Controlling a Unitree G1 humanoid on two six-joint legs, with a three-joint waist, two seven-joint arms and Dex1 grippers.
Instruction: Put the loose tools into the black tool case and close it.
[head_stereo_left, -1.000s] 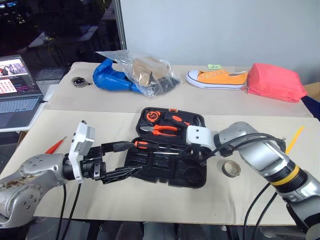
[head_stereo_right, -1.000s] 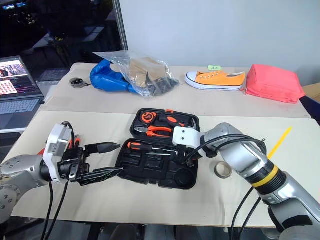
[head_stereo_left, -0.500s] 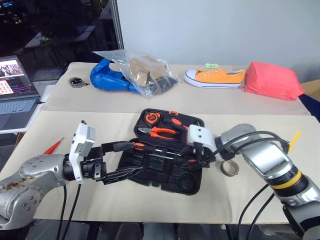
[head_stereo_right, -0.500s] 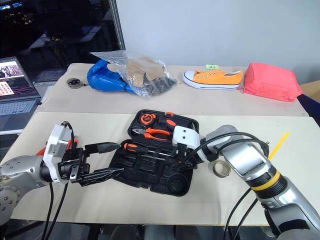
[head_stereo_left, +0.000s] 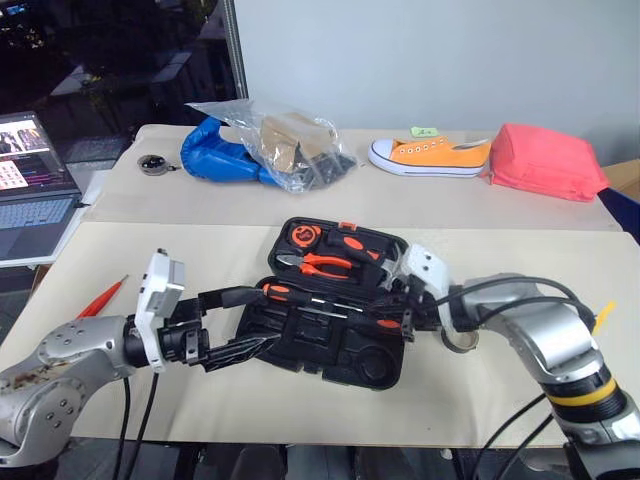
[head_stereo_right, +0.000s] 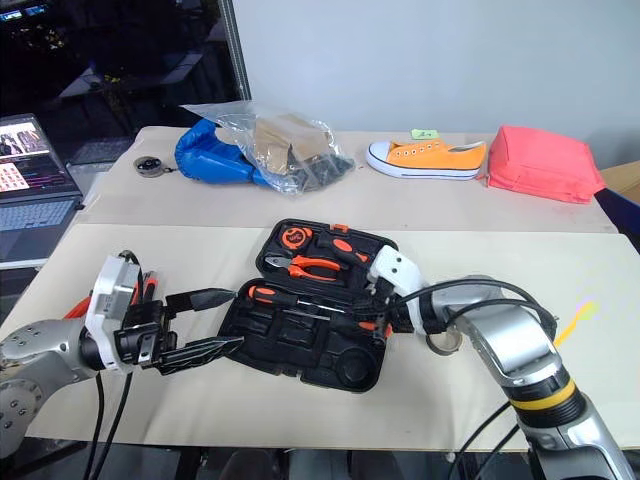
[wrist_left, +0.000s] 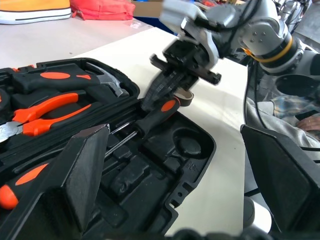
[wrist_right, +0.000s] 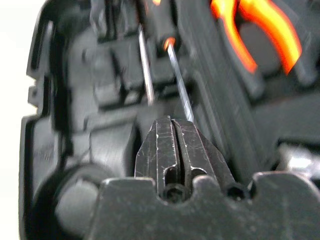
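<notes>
No text, brand, number or sign can be read anywhere. The laptop (head_stereo_left: 35, 195) screen shows coloured blocks too small to make out, the small green tag (head_stereo_left: 426, 131) by the orange shoe (head_stereo_left: 430, 157) bears marks that cannot be read, and the open black tool case (head_stereo_left: 335, 305) shows no legible lettering.

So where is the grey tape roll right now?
In the head views the tape roll lies on the table just right of the open black tool case, partly hidden behind the right gripper arm.
</notes>
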